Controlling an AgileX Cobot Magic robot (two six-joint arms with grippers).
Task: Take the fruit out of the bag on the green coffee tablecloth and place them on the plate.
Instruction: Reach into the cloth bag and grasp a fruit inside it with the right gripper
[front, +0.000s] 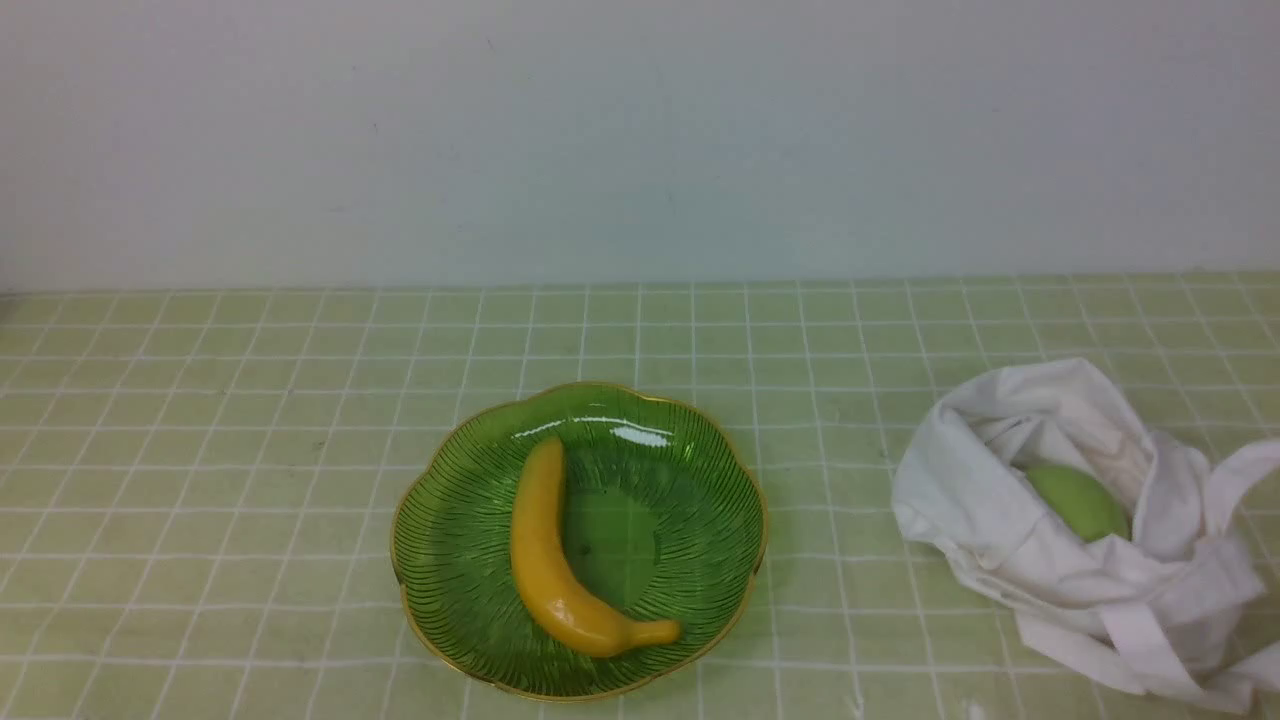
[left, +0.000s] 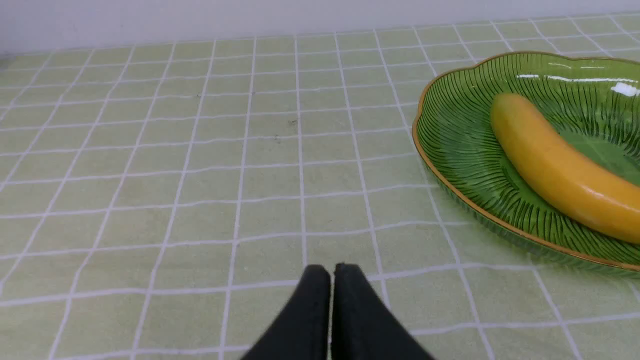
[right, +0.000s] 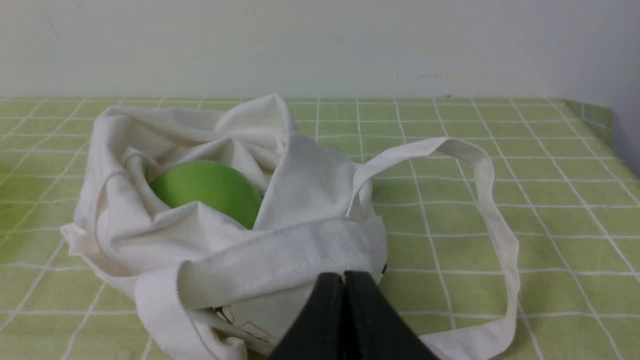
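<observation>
A light-green apple (front: 1078, 499) lies inside the white cloth bag (front: 985, 520) at the right on the checked green tablecloth (front: 200, 480). It also shows in the right wrist view (right: 207, 190), half wrapped by the bag (right: 300, 200). The green glass plate (front: 450, 570) with gold rim sits in the middle and holds a yellow banana (front: 550, 560). My right gripper (right: 344, 275) is shut and empty, just in front of the bag. My left gripper (left: 332, 267) is shut and empty over the cloth, apart from the plate (left: 460, 150). Neither gripper shows in the front view.
A plain white wall runs along the back of the table. A long bag strap (right: 492, 220) loops out over the cloth beside the bag. The tablecloth's far right edge (right: 595, 115) drops off near the wall.
</observation>
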